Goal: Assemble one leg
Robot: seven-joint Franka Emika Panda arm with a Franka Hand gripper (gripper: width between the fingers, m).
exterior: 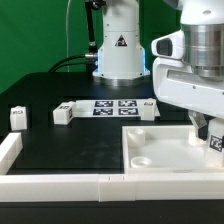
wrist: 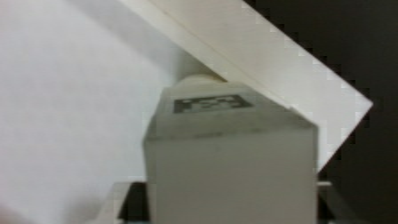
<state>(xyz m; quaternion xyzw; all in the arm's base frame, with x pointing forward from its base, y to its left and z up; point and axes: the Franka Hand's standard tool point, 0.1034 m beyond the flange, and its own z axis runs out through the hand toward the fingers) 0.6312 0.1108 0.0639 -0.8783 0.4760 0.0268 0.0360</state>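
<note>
Black table (exterior: 70,145) is filling the scene: a leg (exterior: 17,118) is sitting at the exterior view's left, another (exterior: 62,114) nearby, the marker board (exterior: 113,107) lying behind, the panel (exterior: 160,150) right. The gripper (exterior: 207,128) is clamping a leg (wrist: 222,150) over the panel.

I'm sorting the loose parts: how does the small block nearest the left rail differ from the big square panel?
The leg block is small and solid; the panel is far larger, flat and tray-like with a raised rim. The block carries a black-and-white tag; no tag shows on the panel. The block sits at the exterior view's left, the panel at its right under the gripper. Both are white plastic.
</note>
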